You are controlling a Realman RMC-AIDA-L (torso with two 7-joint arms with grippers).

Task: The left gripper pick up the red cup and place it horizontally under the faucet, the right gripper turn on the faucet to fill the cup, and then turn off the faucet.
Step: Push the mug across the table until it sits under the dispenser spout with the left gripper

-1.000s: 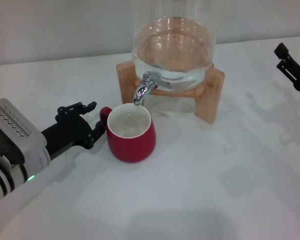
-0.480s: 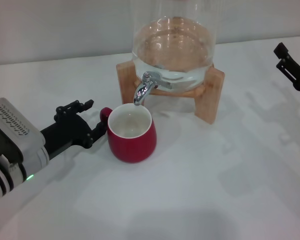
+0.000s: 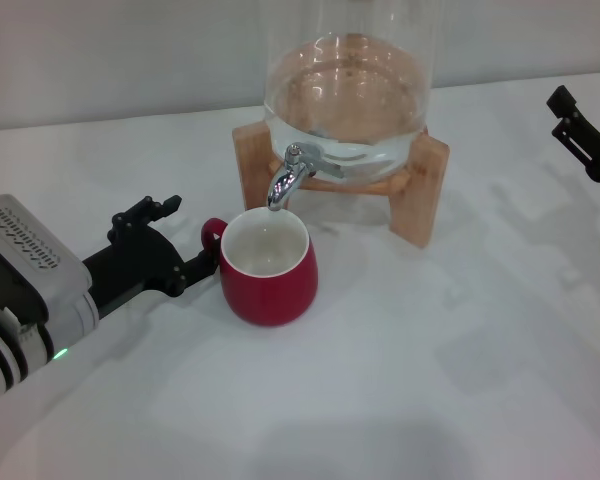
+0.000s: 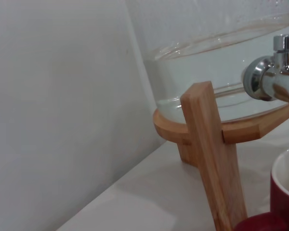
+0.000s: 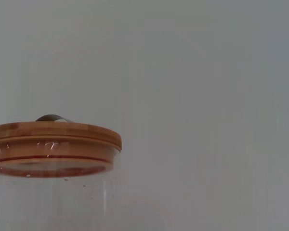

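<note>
Right wrist view alone shows the dispenser point(image 5: 53, 192)'s wooden lid point(image 5: 53, 132). Left gripper point(image 3: 180, 240), fingers apart, flanks the empty red cup point(image 3: 270, 270)'s handle; right gripper point(image 3: 580, 125): open, holding nothing.

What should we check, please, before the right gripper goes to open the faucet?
1. Red cup upright with its mouth below the faucet spout: ok, though the spout sits over the rim's far edge rather than the centre.
2. Cup empty, no water running: ok.
3. Left gripper at the cup's handle: ok; fingers open, and whether they touch the handle cannot tell.
4. Glass dispenser holds water: ok.
5. Wooden stand flat on the table: ok.
6. Right gripper near the faucet lever: not ok; it hangs far off at the table's right edge.
</note>
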